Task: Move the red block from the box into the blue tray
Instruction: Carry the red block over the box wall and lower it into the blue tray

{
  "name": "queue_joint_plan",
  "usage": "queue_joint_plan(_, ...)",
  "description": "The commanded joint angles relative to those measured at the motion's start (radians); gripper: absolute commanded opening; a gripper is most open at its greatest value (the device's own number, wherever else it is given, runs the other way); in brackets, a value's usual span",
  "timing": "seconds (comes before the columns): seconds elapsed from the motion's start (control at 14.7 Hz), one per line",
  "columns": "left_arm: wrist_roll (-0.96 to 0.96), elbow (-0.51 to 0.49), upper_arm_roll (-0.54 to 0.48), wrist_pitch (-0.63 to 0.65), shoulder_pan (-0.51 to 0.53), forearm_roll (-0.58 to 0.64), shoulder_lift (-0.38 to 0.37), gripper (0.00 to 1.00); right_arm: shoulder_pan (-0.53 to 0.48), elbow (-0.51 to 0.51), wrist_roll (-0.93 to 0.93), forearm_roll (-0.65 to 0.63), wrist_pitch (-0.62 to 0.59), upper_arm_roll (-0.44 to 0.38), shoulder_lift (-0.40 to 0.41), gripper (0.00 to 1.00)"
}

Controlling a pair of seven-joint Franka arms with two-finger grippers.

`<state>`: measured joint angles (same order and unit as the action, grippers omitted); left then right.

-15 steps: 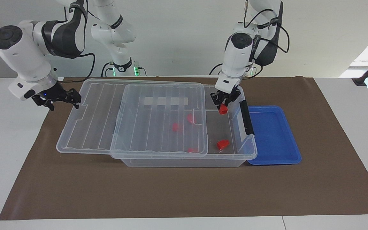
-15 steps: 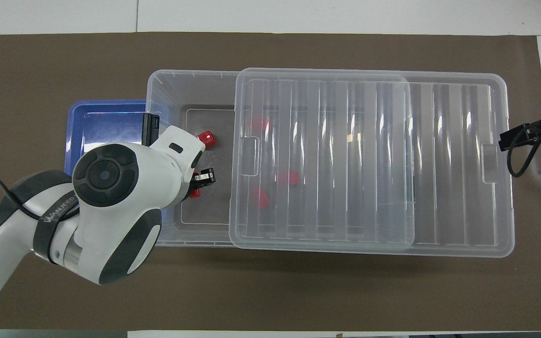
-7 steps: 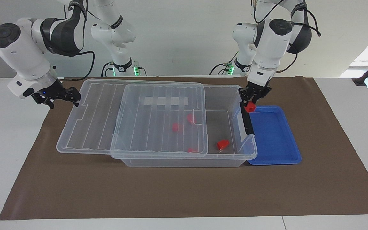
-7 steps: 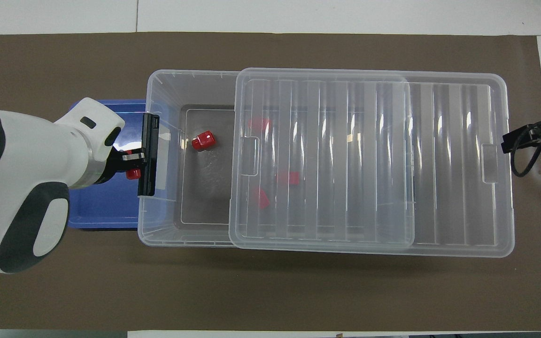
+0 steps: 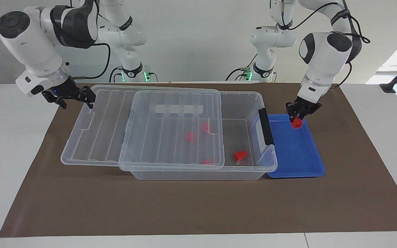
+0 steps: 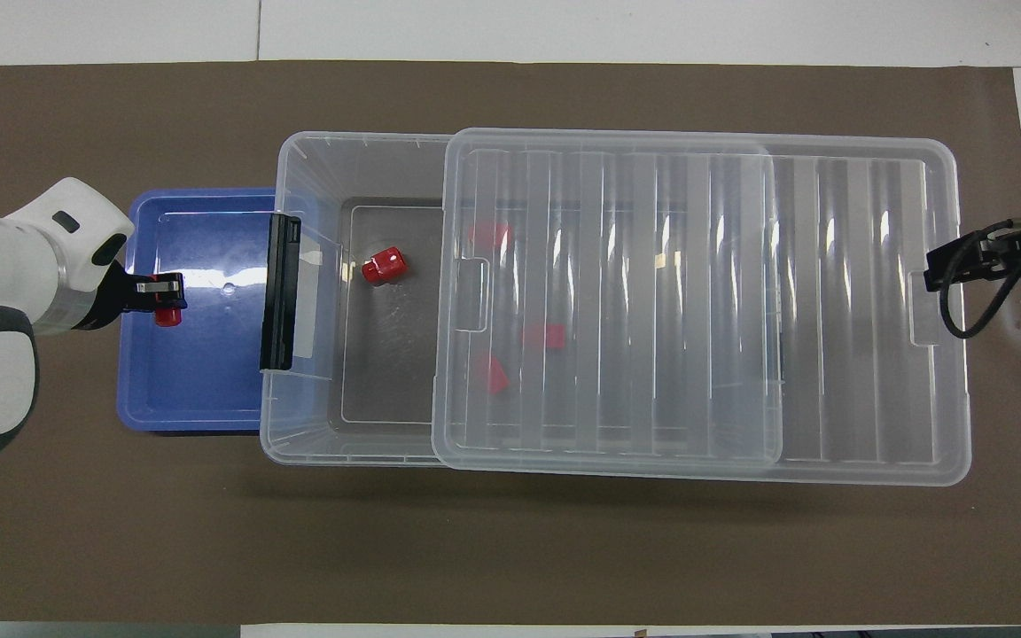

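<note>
Over the blue tray [image 5: 296, 151] hangs the red block [image 5: 297, 123], pinched in the left end effector [image 5: 298, 116]. I'd lower it close to the tray floor before letting go, so it doesn't bounce out. Right end effector [image 5: 87, 97], spread, waits at the lid [image 5: 140, 127] of the box [image 5: 250, 110].

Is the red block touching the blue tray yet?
Apart. The facing view shows the red block pinched in the left gripper, hanging above the blue tray floor with tray blue showing beneath it.
</note>
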<state>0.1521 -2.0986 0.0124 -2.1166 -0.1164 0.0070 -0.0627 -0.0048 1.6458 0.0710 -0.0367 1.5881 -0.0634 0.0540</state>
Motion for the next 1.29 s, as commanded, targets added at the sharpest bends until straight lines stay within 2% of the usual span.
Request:
queue_joint_plan(0.0,-0.017,-0.038,0.011,-0.124,0.014,0.010,0.085,0.00,0.002,-0.008,-0.020,0.027,-0.023,0.002,-0.002,1.00)
queue_joint_plan(0.2,-0.017,-0.038,0.012,-0.221,0.032,0.010,0.165,0.00,0.002,-0.009,-0.066,0.028,-0.019,0.034,-0.003,1.00)
queue_joint_plan(0.34,-0.019,-0.040,0.012,-0.276,0.041,0.010,0.220,0.00,-0.003,0.008,0.007,0.017,0.027,0.004,-0.016,1.00)
queue_joint_plan(0.41,-0.026,-0.040,0.012,-0.281,0.043,0.010,0.230,0.00,-0.006,0.015,0.039,0.015,0.045,-0.012,-0.014,0.86)
queue_joint_plan(0.48,-0.038,-0.041,0.012,-0.281,0.053,0.010,0.242,0.00,-0.007,0.023,0.059,0.015,0.059,-0.042,-0.008,0.66)
queue_joint_plan(0.68,-0.043,-0.054,0.012,-0.278,0.058,0.010,0.253,0.00,-0.011,0.067,0.211,0.015,0.125,-0.113,-0.002,0.00)
queue_joint_plan(0.75,-0.042,-0.052,0.012,-0.267,0.057,0.010,0.251,0.00,-0.011,0.092,0.231,0.015,0.150,-0.136,-0.002,0.00)
queue_joint_plan(0.81,-0.042,-0.046,0.012,-0.264,0.047,0.010,0.253,0.05,-0.011,0.116,0.245,0.017,0.170,-0.147,-0.003,0.00)
queue_joint_plan(0.88,-0.045,-0.043,0.012,-0.266,0.046,0.010,0.253,0.68,-0.011,0.133,0.257,0.017,0.190,-0.148,-0.002,0.00)
queue_joint_plan(0.95,-0.042,-0.040,0.014,-0.266,0.044,0.010,0.250,1.00,-0.015,0.155,0.265,0.017,0.211,-0.150,-0.002,0.00)
queue_joint_plan(1.09,-0.029,-0.032,0.014,-0.247,0.029,0.010,0.224,1.00,-0.017,0.186,0.291,0.017,0.242,-0.170,-0.002,0.00)
queue_joint_plan(1.22,-0.026,0.003,0.014,-0.176,0.020,0.010,0.190,1.00,-0.018,0.227,0.317,0.015,0.280,-0.182,-0.006,0.00)
